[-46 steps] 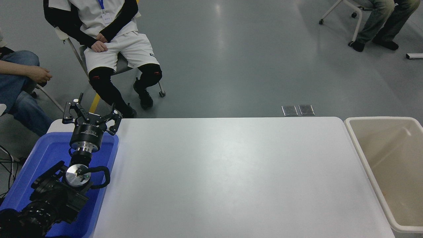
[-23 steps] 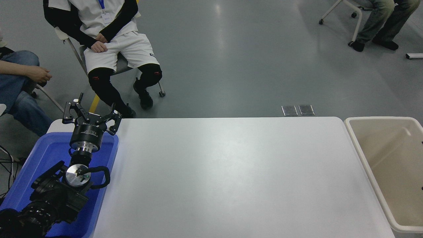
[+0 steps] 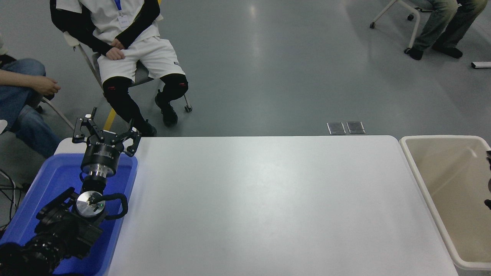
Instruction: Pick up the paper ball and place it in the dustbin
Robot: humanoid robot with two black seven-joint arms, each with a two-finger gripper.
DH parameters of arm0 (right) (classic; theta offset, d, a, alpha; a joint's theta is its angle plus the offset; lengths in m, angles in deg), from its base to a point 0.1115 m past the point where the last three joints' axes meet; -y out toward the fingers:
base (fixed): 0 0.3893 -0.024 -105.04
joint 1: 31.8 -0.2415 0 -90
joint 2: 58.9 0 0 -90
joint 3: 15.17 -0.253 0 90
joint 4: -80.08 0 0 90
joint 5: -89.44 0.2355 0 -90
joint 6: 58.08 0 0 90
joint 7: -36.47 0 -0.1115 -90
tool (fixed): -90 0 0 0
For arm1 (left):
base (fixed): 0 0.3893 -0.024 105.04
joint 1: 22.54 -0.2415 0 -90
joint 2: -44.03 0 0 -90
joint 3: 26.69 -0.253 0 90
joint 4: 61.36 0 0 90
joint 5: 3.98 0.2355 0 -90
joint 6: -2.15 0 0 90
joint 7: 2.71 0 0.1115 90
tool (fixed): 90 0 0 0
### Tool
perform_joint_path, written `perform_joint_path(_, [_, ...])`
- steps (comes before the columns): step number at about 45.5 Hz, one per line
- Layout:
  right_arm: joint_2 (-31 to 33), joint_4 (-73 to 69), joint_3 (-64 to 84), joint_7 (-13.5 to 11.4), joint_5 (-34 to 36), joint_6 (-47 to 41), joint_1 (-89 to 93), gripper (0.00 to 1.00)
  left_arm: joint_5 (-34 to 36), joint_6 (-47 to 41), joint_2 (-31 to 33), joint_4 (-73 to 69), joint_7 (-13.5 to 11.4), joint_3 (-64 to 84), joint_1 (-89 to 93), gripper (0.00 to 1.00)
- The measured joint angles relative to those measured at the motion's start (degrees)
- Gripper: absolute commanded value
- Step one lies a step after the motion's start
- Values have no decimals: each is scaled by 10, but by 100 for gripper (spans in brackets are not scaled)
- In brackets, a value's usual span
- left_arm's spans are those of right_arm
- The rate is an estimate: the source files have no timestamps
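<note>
head view: the left claw (image 3: 105, 135) is parked over the blue tray (image 3: 50, 180), fingers spread wide and empty, out of the way. no paper ball shows on the white surface (image 3: 268, 203). the right claw (image 3: 488, 178) barely enters at the right edge over the dustbin (image 3: 429, 191); whether it's open i can't tell. it reaches further in than half a second ago.
</note>
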Motion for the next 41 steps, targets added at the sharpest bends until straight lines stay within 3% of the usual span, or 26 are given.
perform_joint_path(10, [-3, -54, -122, 7, 1, -13, 22, 100, 0, 0, 0, 0, 0, 0, 0, 99])
perform_joint_path(17, [-23, -73, -178, 38, 2, -34, 35, 100, 0, 0, 0, 0, 0, 0, 0, 99])
perform_joint_path(41, [-130, -79, -243, 309, 58, -157, 91, 100, 0, 0, 0, 0, 0, 0, 0, 99])
